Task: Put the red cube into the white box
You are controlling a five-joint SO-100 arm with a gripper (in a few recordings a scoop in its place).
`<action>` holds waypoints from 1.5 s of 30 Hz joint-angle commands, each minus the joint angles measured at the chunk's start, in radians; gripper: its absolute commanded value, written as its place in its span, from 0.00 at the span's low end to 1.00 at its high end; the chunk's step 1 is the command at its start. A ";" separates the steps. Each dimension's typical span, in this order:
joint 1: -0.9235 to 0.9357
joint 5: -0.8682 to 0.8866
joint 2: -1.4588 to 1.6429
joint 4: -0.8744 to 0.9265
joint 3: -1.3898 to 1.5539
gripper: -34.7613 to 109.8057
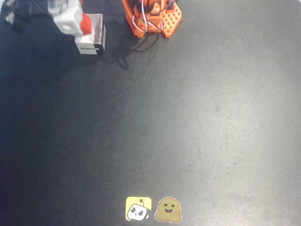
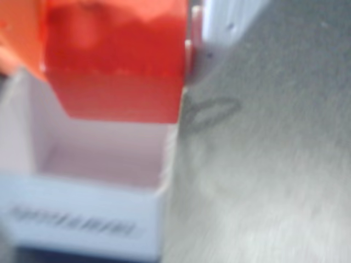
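Observation:
The red cube [image 2: 118,66] hangs just above the opening of the white box [image 2: 82,208], whose dark printed label faces the wrist camera. My gripper [image 2: 115,55] is shut on the cube, with an orange finger [image 2: 16,38] on its left and a white finger [image 2: 219,27] on its right. In the overhead view the white box [image 1: 96,40] stands at the top left of the dark table, the red cube [image 1: 86,23] shows over it, and my gripper [image 1: 81,24] with its white wrist block covers part of the box.
The arm's orange base [image 1: 153,19] stands at the top centre, to the right of the box, with cables hanging by it. Two stickers, a yellow one [image 1: 138,208] and a brown smiling one [image 1: 168,210], lie flat at the bottom edge.

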 commanded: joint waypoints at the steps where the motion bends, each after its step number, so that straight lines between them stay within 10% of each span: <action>1: 0.023 -0.017 0.041 0.061 -0.002 0.24; 26: 0.067 -0.081 0.087 0.092 0.061 0.42; 32: 0.072 -0.117 0.083 0.080 0.055 0.24; 45: -0.275 -0.561 0.189 -0.268 0.029 0.24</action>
